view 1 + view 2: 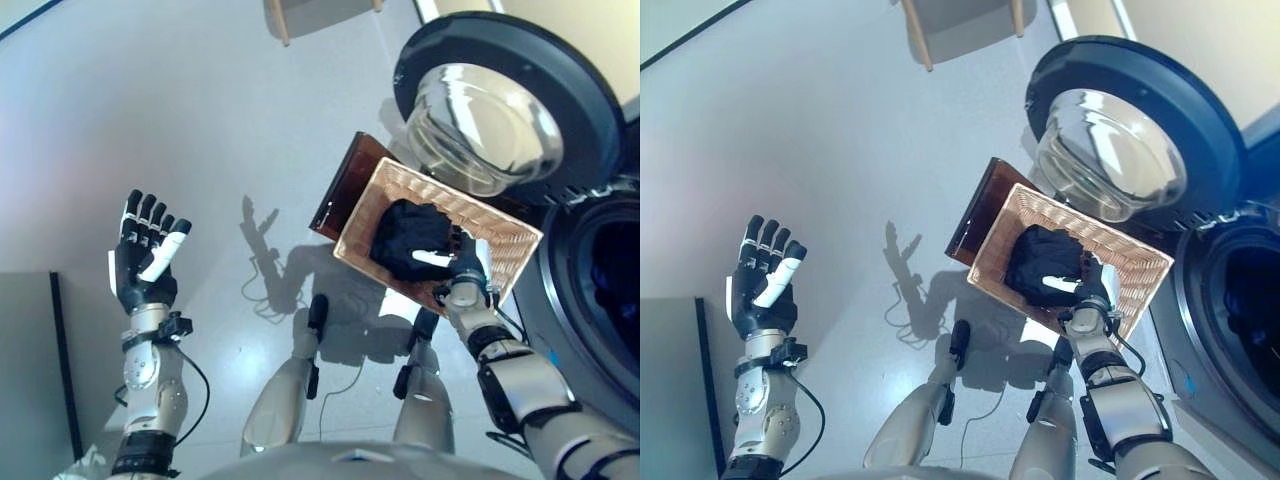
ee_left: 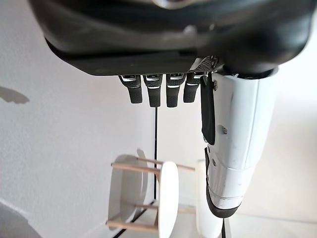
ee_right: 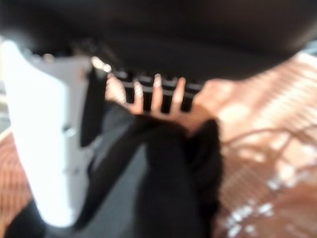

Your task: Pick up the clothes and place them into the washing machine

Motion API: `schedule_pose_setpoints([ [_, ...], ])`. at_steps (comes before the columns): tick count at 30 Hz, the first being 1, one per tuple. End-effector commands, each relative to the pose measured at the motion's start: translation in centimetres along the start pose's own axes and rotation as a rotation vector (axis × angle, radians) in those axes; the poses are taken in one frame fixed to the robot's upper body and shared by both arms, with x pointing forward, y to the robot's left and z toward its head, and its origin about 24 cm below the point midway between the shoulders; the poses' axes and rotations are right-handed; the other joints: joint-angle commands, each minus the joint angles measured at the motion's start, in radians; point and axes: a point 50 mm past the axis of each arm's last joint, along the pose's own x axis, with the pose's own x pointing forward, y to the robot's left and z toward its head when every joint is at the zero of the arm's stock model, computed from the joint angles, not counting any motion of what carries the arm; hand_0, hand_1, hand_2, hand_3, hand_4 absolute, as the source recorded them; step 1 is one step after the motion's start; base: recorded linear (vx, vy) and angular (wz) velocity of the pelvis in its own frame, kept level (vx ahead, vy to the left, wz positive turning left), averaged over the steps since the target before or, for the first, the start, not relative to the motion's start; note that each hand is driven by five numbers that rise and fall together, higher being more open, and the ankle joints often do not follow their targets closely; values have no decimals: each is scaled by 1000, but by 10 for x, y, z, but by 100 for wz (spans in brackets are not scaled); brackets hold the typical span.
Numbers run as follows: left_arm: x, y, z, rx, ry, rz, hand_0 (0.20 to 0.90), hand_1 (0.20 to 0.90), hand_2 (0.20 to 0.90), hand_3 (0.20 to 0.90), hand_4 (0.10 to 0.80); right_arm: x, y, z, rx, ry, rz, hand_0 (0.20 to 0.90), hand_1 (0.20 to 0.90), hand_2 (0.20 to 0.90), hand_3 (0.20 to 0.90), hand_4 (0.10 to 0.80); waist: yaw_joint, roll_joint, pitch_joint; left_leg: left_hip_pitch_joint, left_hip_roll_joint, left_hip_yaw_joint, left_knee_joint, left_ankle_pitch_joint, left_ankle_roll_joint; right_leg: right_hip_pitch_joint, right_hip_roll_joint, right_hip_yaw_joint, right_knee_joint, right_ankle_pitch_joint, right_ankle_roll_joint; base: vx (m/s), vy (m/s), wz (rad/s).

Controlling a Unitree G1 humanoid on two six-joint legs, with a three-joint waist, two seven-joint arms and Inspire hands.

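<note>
A black bundle of clothes (image 1: 410, 238) lies in the shallow wicker basket (image 1: 512, 238), which rests on a low dark brown box (image 1: 345, 185) beside the washing machine. My right hand (image 1: 462, 265) is in the basket at the near edge of the clothes, its white-covered thumb (image 1: 430, 258) lying on the cloth. In the right wrist view the fingers (image 3: 156, 94) reach straight over the black cloth (image 3: 168, 173), with the thumb (image 3: 39, 139) alongside. My left hand (image 1: 140, 265) is raised far to the left, open and empty, fingers spread.
The washing machine's round door (image 1: 500, 100) stands open above the basket, and the dark drum opening (image 1: 610, 290) is to the basket's right. A wooden-legged seat (image 1: 290, 15) stands at the far end. A grey cabinet (image 1: 30, 370) is at the lower left.
</note>
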Motion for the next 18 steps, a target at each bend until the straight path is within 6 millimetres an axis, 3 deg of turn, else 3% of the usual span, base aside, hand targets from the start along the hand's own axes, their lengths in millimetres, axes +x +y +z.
schedule_pose_setpoints([
  [1,14,-11,52,-12,-256,-93,900,900,900,900,800,12,-17,38,52,-117,-96,900,900,900,900,800,24,1,-9,8,-34,-1,-8,-53,-95,-4,-38,45,2,-15,29,12,10,27],
  [7,16,-17,54,-18,-270,-111,900,900,900,900,800,12,-13,47,96,-129,-103,900,900,900,900,800,40,7,-7,-19,-49,-27,-8,-48,-93,-6,-51,21,4,-16,32,10,8,21],
  [10,18,-17,55,-19,-278,-102,900,900,900,900,800,9,-1,53,102,-142,-71,900,900,900,900,800,51,7,-7,-34,-54,-34,-8,-46,-91,-12,-56,10,5,-18,33,8,1,8],
  [17,19,-17,55,-20,-273,-99,900,900,900,900,800,4,14,43,6,-108,-5,900,900,900,900,800,61,4,-11,-48,-55,-38,-8,-44,-90,-23,-58,6,9,-22,32,3,3,0],
  [18,19,-17,55,-16,-273,-97,900,900,900,900,800,4,15,42,-20,-102,10,859,859,859,859,771,62,4,-10,-49,-55,-38,-8,-44,-90,-27,-57,8,11,-21,32,-1,11,-7],
])
